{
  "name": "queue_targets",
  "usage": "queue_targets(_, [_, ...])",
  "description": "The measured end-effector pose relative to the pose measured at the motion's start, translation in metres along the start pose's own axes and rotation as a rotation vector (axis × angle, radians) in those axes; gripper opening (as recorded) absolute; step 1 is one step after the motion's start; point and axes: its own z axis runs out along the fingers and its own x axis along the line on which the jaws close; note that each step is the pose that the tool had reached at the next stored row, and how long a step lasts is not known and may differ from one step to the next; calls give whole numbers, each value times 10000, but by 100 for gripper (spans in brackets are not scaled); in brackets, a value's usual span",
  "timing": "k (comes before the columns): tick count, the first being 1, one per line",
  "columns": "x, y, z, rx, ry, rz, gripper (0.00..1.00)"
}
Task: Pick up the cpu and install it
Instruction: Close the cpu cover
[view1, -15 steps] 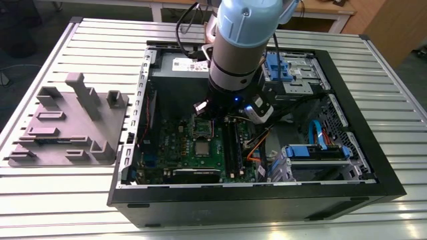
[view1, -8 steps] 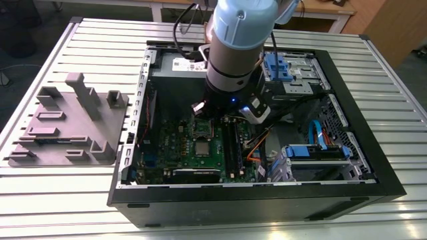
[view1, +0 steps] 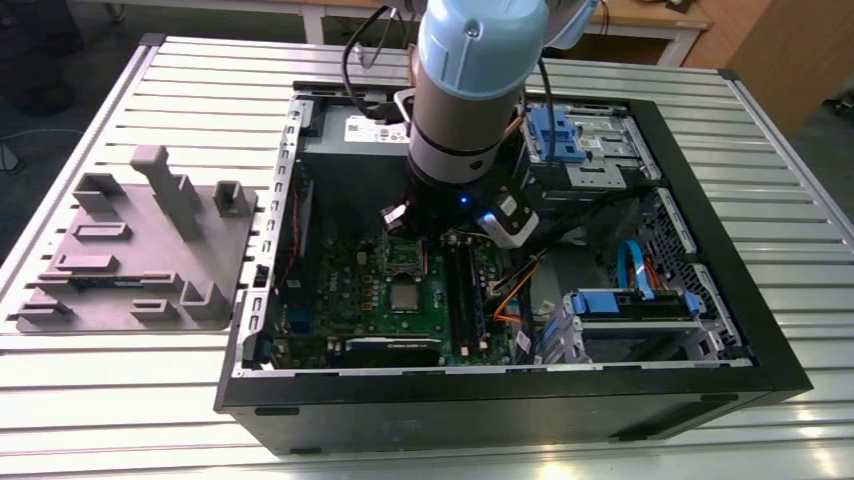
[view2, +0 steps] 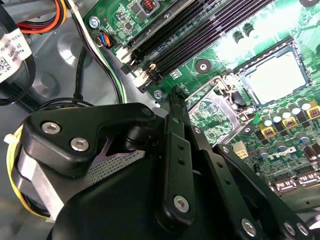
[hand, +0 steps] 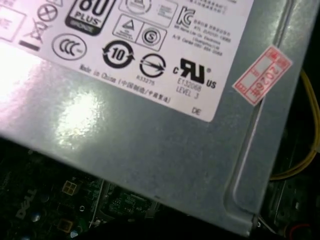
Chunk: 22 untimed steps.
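Note:
The cpu (view1: 400, 297), a small pale silver square, lies flat in the dark square socket of the green board (view1: 350, 300) inside the open computer case. In the second wrist view the cpu (view2: 277, 76) is ringed by the socket's black border. The silvery socket frame (view2: 212, 102) stands swung open beside it. My gripper (view2: 173, 96) hangs low over the board next to that open frame and apart from the cpu. Nothing shows in its black linkage. In the exterior view the arm (view1: 461, 130) reaches straight down into the case.
A grey labelled metal box (hand: 150, 135) sits close to the wrist. Black memory slots (view2: 200, 30) and loose cables (view2: 95, 60) border the socket. Drive cages with blue parts (view1: 627, 300) take up the case's right side in the exterior view. A grey tray (view1: 134, 260) lies outside on the left.

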Motion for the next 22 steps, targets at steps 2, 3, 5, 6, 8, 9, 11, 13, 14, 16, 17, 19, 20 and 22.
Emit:
queue_targets(2, [3, -2, -12, 9, -15, -4, 10])
queue_targets(3, [4, -3, -20, 11, -19, -5, 10])
queue_targets(5, [6, -5, -41, 11, -23, -4, 10])
queue_targets(6, [6, -6, -54, 10, -24, -4, 10])
queue_targets(8, [8, -9, -79, 7, -24, -5, 10])
queue_targets(9, [9, -11, -93, 6, -24, -5, 10])
queue_targets(11, [10, -15, -118, -2, -28, -5, 10])
queue_targets(13, [11, -17, -144, -13, -32, -5, 10])
queue_targets(14, [12, -17, -157, -20, -35, -6, 10])
queue_targets(16, [12, -16, -184, -41, -43, -6, 10])
queue_targets(17, [12, -15, -198, -51, -46, -6, 10])
queue_targets(19, [12, -13, -220, -79, -58, -6, 10])
queue_targets(20, [12, -13, -224, -86, -60, -6, 10])
queue_targets(22, [11, -13, -223, -91, -63, -7, 10])
